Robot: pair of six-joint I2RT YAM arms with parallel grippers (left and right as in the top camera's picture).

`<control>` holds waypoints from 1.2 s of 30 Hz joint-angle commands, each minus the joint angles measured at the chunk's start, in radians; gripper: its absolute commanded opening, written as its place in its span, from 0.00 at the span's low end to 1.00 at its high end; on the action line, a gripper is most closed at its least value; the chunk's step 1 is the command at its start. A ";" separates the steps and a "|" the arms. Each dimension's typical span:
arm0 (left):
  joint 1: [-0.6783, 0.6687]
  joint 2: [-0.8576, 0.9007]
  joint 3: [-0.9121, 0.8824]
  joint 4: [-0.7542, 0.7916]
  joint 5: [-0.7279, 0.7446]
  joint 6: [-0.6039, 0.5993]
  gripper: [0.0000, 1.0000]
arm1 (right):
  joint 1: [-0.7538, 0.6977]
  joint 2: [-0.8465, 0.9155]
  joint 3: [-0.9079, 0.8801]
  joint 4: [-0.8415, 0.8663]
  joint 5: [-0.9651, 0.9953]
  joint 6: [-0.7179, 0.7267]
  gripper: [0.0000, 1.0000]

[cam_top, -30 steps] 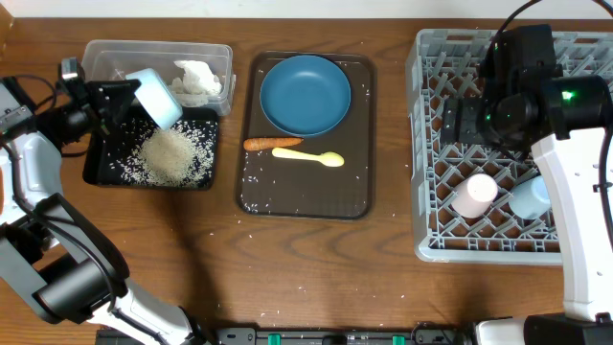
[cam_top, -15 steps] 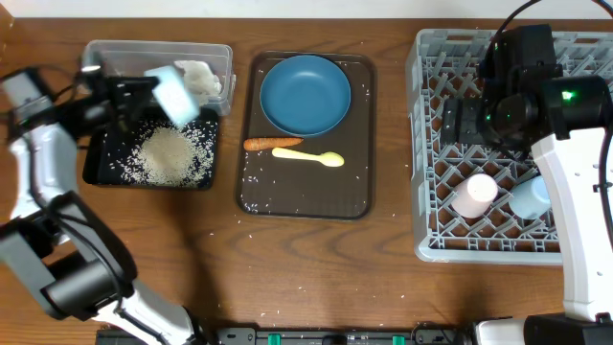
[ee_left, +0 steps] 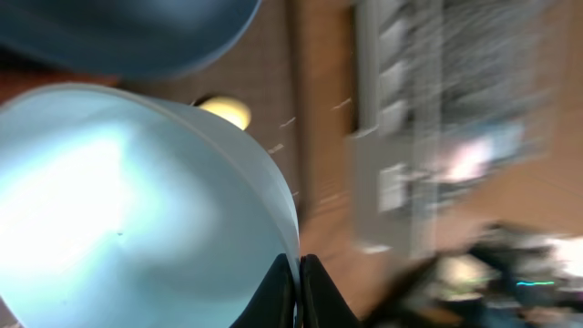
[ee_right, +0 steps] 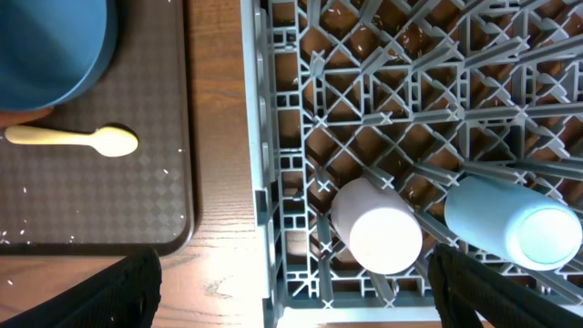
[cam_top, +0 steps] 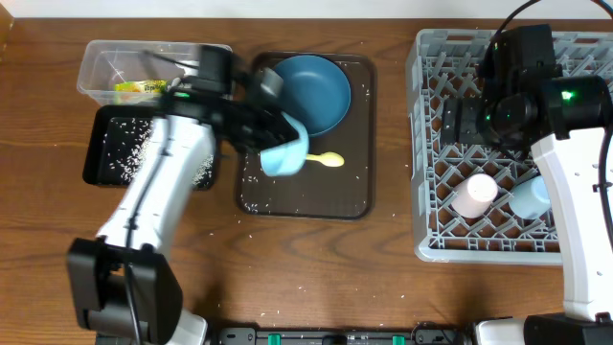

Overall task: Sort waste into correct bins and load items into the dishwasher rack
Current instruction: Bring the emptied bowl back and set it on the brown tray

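My left gripper (cam_top: 287, 144) (ee_left: 299, 273) is shut on the rim of the small light blue bowl (cam_top: 281, 156) (ee_left: 118, 200) and holds it over the brown serving tray (cam_top: 306, 199), just below the dark blue bowl (cam_top: 321, 91). The yellow spoon (cam_top: 328, 160) (ee_right: 82, 138) lies beside it. The carrot and the tissue are hidden by the arm. The clear tub (cam_top: 105, 62) holds the yellow wrapper (cam_top: 134, 87). The black tray (cam_top: 101, 158) holds rice (cam_top: 134, 151). My right gripper (ee_right: 291, 292) is open above the grey rack (cam_top: 431, 144), over the pink cup (cam_top: 474, 195) (ee_right: 378, 228) and light blue cup (cam_top: 530, 196) (ee_right: 515, 219).
Loose rice grains (cam_top: 257, 192) lie on the brown tray and on the wooden table in front of it. The rack fills the right side. The left arm reaches across the black tray and the tub's right end.
My left arm has swung right from over the black tray to over the brown tray, carrying the bowl. The rice stays in the black tray. The right arm has not moved.
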 commanded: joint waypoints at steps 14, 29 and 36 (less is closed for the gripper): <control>-0.427 0.089 -0.137 0.099 -0.696 0.075 0.06 | 0.006 0.007 -0.005 -0.004 0.007 -0.012 0.92; -0.425 0.117 -0.135 0.113 -0.691 0.042 0.34 | 0.006 0.007 -0.005 0.018 0.001 -0.012 0.91; -0.333 0.049 -0.104 0.071 -0.685 -0.093 0.42 | 0.026 0.010 -0.005 0.079 -0.110 -0.010 0.89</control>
